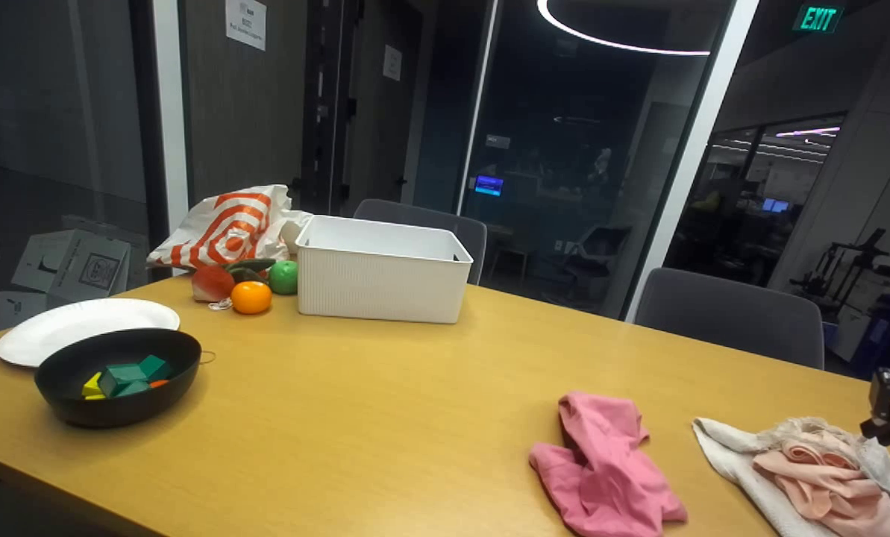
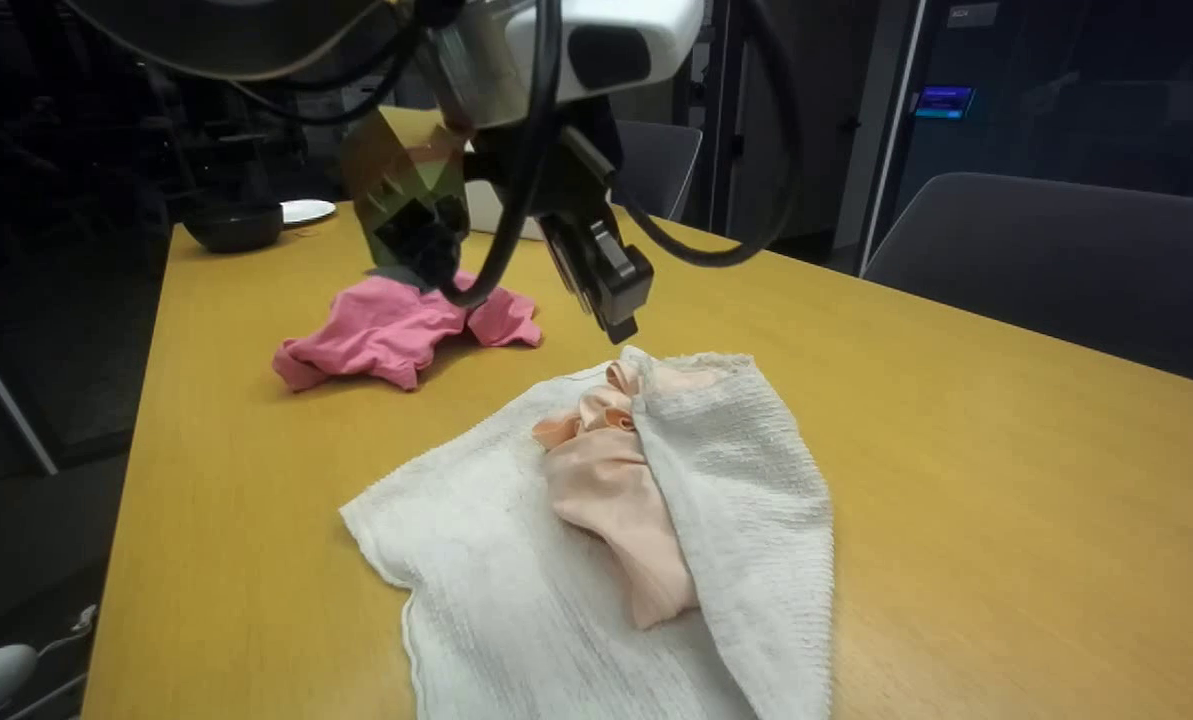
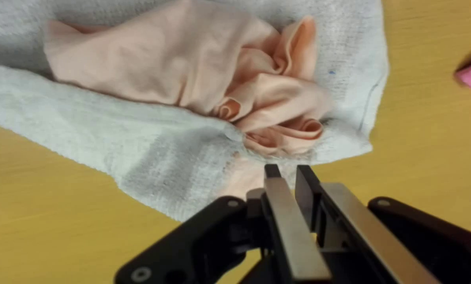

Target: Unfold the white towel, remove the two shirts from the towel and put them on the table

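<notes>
Towel [image 2: 516, 560] and peach shirt [image 2: 611, 490] lie together on the counter [image 2: 1006, 480], the shirt bunched on the towel with one flap [image 2: 756, 500] folded over its side. The pink shirt [image 1: 616, 470] rests directly on the counter, apart from the towel, so I judge one removal done, the second still to do and the unfolding only partly complete. The gripper [image 3: 288, 170] is slightly parted, a narrow gap showing between its fingers [image 3: 273, 171] with nothing apparently pinched there. It hangs at the towel's frayed edge [image 1: 810, 431], near the shirt's curled folds; the fingertips are well clear of the cloth below.

The next move probably calls for drawing that flap back, or else for spreading the fingers wider and coming down on the curled folds, which look easier to pinch than the smooth part. The grasp should take shirt alone: the frayed edge lies right against those folds, and a deep bite could bring the towel along. After that, the shirt wants lifting clear and laying on bare counter.
</notes>
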Robot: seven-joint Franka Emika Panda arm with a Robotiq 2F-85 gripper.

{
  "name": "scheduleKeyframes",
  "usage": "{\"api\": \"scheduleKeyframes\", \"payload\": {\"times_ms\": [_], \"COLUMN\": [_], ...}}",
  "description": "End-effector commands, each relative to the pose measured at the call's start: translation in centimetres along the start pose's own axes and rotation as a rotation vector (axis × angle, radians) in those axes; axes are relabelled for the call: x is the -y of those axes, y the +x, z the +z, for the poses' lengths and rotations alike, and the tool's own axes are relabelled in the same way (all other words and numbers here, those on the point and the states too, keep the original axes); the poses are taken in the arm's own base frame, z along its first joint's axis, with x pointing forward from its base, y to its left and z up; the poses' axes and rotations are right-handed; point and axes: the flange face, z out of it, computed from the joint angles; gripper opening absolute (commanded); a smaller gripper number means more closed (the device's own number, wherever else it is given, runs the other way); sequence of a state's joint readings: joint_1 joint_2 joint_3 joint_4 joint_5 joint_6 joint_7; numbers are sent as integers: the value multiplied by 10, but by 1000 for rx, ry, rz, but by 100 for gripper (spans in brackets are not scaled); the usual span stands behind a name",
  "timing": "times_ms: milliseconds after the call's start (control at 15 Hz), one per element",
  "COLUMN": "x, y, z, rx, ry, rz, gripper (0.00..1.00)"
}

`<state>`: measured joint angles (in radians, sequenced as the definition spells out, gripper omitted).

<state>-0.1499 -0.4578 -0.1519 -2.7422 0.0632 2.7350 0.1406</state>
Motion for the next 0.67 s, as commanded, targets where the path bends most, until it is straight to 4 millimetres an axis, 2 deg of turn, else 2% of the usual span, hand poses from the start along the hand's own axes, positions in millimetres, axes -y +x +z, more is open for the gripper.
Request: {"api": "scheduleKeyframes", "payload": {"times_ms": [0, 133, 400, 600], "x": [6, 8, 14, 10], "y": [-3, -8, -27, -28], "z": [-23, -11, 17, 41], "rx": [0, 68, 227, 253], "ry": [117, 111, 127, 37], "rz": [-58, -103, -161, -176], "gripper": [42, 45, 76, 98]}}
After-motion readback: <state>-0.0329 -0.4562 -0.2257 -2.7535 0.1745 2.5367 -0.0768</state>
